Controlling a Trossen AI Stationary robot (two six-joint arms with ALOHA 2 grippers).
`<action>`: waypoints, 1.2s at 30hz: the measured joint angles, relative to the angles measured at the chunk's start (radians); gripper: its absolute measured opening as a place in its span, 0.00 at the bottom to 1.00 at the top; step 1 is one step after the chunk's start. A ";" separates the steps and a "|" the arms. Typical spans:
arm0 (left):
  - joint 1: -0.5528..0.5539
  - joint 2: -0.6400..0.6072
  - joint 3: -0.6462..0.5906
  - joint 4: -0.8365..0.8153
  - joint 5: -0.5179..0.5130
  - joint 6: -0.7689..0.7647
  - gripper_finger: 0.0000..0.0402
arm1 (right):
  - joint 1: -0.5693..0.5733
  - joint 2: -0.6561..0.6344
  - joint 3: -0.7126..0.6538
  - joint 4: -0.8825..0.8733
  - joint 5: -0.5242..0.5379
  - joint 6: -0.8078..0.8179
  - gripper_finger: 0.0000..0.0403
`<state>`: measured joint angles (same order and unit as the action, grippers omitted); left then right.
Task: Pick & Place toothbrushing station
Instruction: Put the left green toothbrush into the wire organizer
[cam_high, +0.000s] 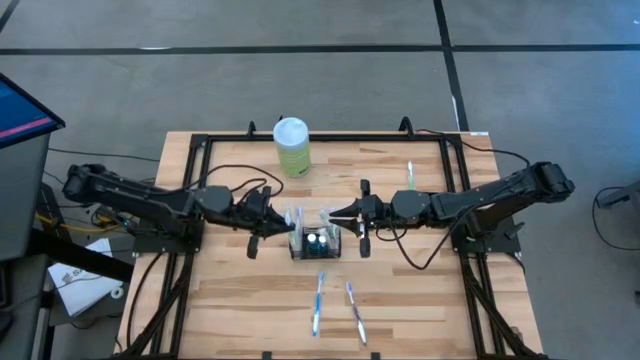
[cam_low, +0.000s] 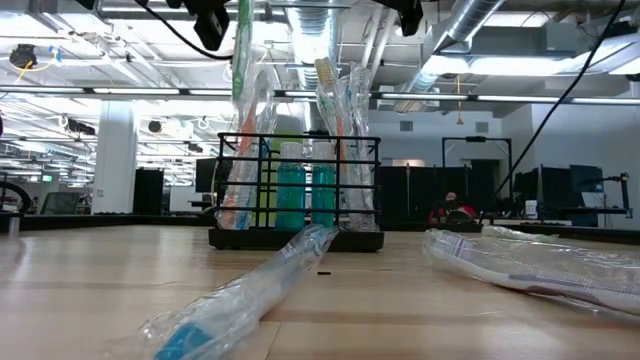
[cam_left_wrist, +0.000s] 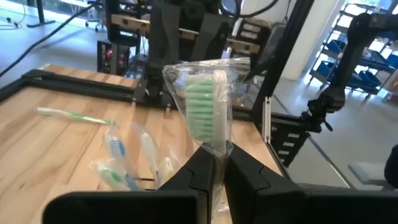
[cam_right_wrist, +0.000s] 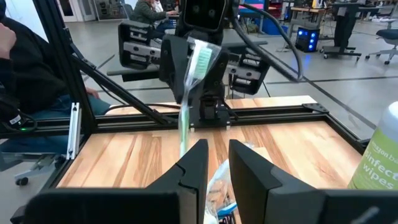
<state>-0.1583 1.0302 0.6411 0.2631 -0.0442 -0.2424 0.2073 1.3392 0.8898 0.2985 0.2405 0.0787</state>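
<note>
The left gripper (cam_high: 283, 222) is closed on a green toothbrush in a clear plastic wrapper (cam_left_wrist: 208, 106), its two dark fingers (cam_left_wrist: 198, 168) pinching the wrapped handle just below the bristle head, which stands upright above them. The gripper sits just to the left of the caddy (cam_high: 316, 241).

The right gripper (cam_high: 337, 214) hovers just to the right of the caddy, facing the left one. Its fingers (cam_right_wrist: 194, 163) stand a narrow gap apart and hold nothing; the wrapped brush shows beyond the gap, not between them.

The caddy is a small black wire-mesh box with upright compartments, standing near the middle of the wooden table (cam_high: 420, 300), between the two grippers. In the low view it holds several wrapped toothbrushes (cam_low: 335, 120) standing tall above its rim, and teal-coloured items lower inside; which compartment each sits in cannot be told.

In front of the caddy two more wrapped toothbrushes (cam_high: 319, 302) lie flat on the slatted boards, close together but apart. Another toothbrush (cam_high: 410, 175) lies toward the back right, beside the black metal frame (cam_high: 196, 160) that borders the table. A pale green bottle with a white cap (cam_high: 292, 146) stands behind the caddy, well apart from it. The front corners and the left side of the tabletop are bare wood. The wrappers are crinkled and glossy.
</note>
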 joint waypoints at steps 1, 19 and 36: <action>-0.004 0.001 -0.006 0.008 -0.004 0.002 0.04 | 0.000 0.000 0.000 0.000 0.000 0.000 0.14; -0.006 0.036 -0.162 0.165 -0.087 0.002 0.04 | 0.000 0.000 0.000 0.000 0.000 0.000 0.14; -0.006 0.208 -0.185 0.310 -0.086 -0.055 0.05 | 0.000 0.000 0.000 0.000 0.000 0.000 0.14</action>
<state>-0.1642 1.2384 0.4561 0.5735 -0.1299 -0.2970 0.2073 1.3396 0.8898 0.2985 0.2401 0.0786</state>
